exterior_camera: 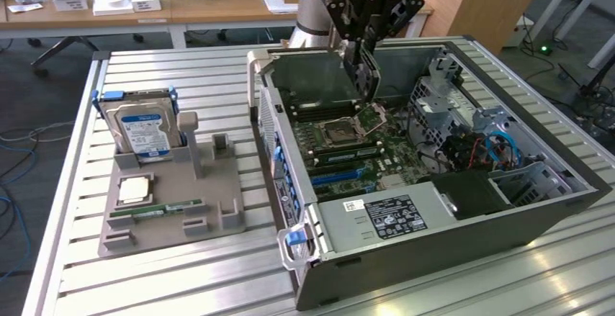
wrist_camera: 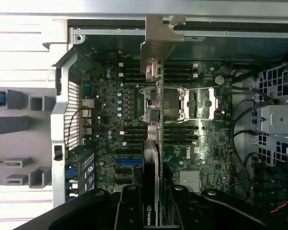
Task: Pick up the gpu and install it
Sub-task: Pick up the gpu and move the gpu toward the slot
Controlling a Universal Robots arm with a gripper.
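At the exterior view's left, on the slatted worktop [exterior_camera: 192,78], a grey holder [exterior_camera: 216,201] is seen. A silver hard drive [exterior_camera: 142,130] stands upright at its far end, and a narrow green RAM stick [exterior_camera: 155,210] lies flat at its near end. Just to the right, the open computer case [exterior_camera: 317,273] is laid on its side, so that the motherboard [exterior_camera: 361,150] is exposed from above.

Over the far part of the case the tool [exterior_camera: 368,42] is hanging. Its fingers are clamped on the gpu [exterior_camera: 368,75], which is held on edge above the board and apart from it, roughly over the processor socket [exterior_camera: 344,127]. In the wrist view the gpu [wrist_camera: 156,120] is seen edge-on, with its silver bracket [wrist_camera: 156,45] toward the case wall and the tool [wrist_camera: 154,203] closed on its other end. The blue slot [wrist_camera: 129,160] seems to run crosswise to the line of the card, passing under it.

Some risks can be judged from this. If the card is lowered without being lined up with a slot, its edge may be pressed on the socket and damage may be done. The bracket may be caught on the case wall. As the card is gripped at one end only, it may be tilted in the fingers when force is applied.
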